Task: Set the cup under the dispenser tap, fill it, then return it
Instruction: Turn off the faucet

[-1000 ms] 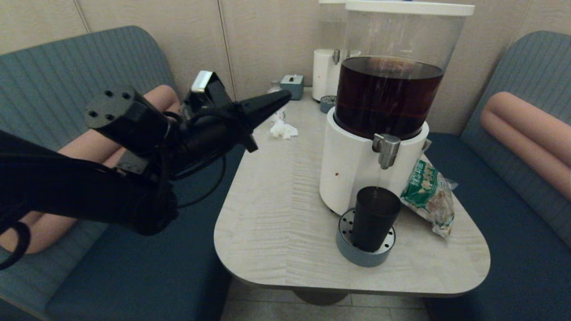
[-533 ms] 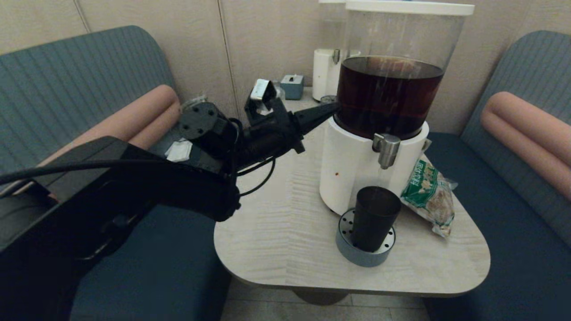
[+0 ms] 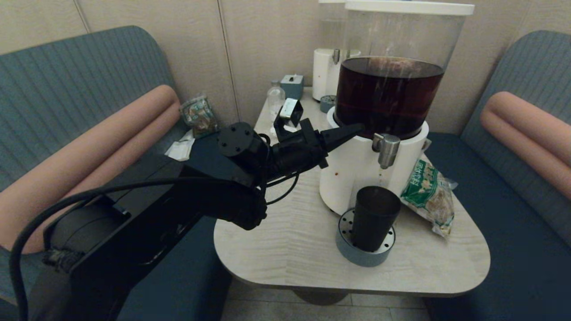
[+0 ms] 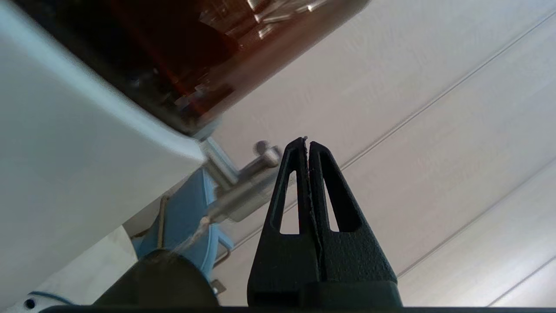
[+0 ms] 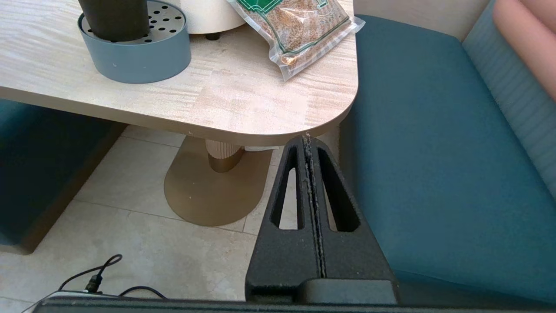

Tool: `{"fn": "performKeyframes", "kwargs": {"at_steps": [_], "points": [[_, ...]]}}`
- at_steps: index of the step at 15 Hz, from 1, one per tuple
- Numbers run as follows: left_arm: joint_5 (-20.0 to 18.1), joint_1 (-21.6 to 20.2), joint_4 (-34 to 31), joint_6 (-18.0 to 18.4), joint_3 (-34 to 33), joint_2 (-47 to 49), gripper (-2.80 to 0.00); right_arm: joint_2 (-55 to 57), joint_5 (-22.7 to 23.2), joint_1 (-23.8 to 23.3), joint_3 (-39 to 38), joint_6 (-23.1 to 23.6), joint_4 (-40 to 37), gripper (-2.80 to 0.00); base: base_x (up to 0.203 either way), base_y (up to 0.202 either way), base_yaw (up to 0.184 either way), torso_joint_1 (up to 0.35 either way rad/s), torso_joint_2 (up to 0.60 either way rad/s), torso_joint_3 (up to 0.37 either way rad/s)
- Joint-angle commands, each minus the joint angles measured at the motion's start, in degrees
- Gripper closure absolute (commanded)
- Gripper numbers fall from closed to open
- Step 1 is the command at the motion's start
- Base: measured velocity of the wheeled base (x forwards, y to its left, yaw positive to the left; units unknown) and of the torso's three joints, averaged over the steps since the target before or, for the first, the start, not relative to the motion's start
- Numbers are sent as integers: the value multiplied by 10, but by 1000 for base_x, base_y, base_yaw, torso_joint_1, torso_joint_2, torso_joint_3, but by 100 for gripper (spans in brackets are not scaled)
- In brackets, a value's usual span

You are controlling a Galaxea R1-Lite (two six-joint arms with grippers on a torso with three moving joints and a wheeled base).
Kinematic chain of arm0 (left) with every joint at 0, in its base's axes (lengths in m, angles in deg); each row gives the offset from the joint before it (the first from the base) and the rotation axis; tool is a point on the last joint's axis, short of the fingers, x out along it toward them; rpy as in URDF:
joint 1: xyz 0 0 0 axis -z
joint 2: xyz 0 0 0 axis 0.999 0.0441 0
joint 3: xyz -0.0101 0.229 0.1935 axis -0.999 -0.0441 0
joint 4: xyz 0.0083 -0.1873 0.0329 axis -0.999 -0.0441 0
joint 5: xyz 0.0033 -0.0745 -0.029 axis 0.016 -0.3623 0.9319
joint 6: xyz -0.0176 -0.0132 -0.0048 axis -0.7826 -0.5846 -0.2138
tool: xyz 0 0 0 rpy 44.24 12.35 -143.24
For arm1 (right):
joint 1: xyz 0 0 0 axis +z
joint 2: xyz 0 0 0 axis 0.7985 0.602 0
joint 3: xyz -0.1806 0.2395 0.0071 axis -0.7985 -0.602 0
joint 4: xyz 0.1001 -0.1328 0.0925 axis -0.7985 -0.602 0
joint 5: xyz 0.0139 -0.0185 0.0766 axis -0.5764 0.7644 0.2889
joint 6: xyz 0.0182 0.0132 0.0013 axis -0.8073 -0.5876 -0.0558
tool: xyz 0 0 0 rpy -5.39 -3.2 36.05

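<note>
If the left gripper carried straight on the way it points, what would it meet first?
Most likely the tap on the big dispenser: the shut left gripper points toward it, just short. Depth is unclear, so it might pass beside the tap's handle.

The left arm stretches from the lower left across the head view, its forearm rising to a bent wrist that carries the left gripper (image 3: 357, 129) roughly level, pointing to the right. Behind the tips sits the wrist camera housing, above the pincer's base. Its two black fingers (image 4: 299, 182) lie pressed together along their whole length, nothing between them. The right gripper (image 5: 307, 139) appears only in its own wrist view, held low, its fingers likewise closed flat against each other and empty.
</note>
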Motion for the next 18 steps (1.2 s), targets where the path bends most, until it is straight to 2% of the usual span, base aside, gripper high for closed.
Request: {"fn": "performKeyframes", "kwargs": {"at_steps": [1,8,13,18], "points": [[-2,4,5,-4,6,6,0,1,1,0,0,1,0,0,0,0,0,0,0,0],[-2,30,5,-25,34,6,0,1,1,0,0,1,0,0,0,0,0,0,0,0],[-2,42,5,-24,34,10,0,1,1,0,0,1,0,0,0,0,0,0,0,0],[-2,45,5,-24,74,41,0,1,1,0,0,1,0,0,0,0,0,0,0,0]]}}
